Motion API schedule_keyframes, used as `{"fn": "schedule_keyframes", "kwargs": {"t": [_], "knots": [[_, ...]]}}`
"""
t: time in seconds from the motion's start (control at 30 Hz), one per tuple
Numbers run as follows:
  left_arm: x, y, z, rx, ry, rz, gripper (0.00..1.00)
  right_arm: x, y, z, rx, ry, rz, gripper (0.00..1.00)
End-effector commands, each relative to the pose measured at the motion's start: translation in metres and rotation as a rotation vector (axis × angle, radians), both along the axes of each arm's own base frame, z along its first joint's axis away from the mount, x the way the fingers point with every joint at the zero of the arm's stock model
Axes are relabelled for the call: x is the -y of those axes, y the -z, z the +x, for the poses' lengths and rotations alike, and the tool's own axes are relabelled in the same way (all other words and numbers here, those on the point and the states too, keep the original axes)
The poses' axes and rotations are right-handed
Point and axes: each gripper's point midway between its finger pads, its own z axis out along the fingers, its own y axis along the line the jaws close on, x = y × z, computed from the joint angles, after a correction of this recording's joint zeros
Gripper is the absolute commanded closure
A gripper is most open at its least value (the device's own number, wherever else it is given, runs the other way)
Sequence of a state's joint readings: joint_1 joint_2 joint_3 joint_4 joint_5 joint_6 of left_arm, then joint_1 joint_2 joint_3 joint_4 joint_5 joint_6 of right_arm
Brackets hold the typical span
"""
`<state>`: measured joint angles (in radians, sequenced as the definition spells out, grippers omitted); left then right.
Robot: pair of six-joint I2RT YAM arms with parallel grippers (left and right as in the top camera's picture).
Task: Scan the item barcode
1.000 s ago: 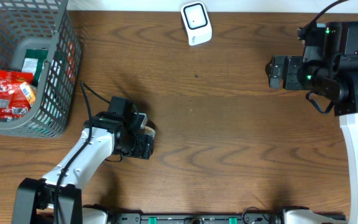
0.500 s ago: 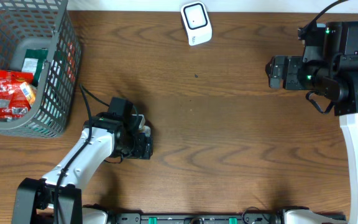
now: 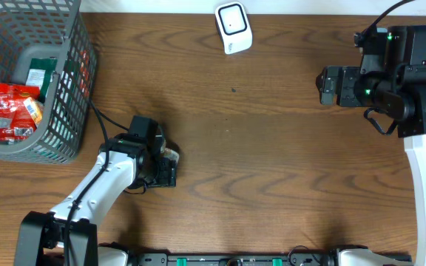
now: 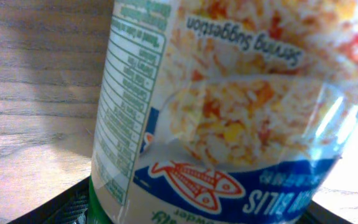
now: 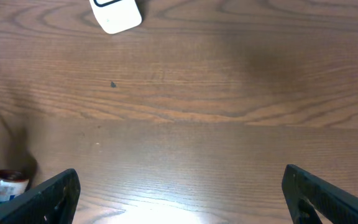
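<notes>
Left pincer [image 3: 168, 167] leftward, glossy cylindrical jar [image 4: 229, 124]

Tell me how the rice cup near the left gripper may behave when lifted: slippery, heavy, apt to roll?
The rice cup has a glossy film label that reflects light, so it is probably slippery. Its wall curves round, so it may roll if tipped. It looks small from overhead, so likely light.

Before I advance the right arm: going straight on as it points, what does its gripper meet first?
Probably bare table, though depth is unclear. The right gripper is open; the scanner lies off that line.
</notes>
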<state>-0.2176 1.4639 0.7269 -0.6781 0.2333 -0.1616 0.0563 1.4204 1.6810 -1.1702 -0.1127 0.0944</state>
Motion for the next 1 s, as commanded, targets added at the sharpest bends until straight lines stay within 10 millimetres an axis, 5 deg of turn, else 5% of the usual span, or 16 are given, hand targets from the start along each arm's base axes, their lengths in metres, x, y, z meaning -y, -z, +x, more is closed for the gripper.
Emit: {"fn": "schedule_keyframes", "kwargs": {"t": [0.0,0.27,0.67,0.97], "knots": [[-0.003,0.0,-0.003,-0.006,-0.019,0.01,0.23,0.001,-0.004,0.002,0.009,-0.003,0.0,0.01],[-0.002,-0.015,0.003,0.042,-0.019,-0.001,0.34,0.001,-0.004,0.002,0.009,-0.003,0.0,0.01],[-0.001,-0.022,0.006,0.064,-0.008,-0.005,0.35,0.001,-0.004,0.002,0.009,-0.003,0.0,0.01],[-0.001,-0.069,0.006,0.002,-0.007,0.009,0.38,0.001,-0.004,0.002,0.009,-0.003,0.0,0.01]]}}
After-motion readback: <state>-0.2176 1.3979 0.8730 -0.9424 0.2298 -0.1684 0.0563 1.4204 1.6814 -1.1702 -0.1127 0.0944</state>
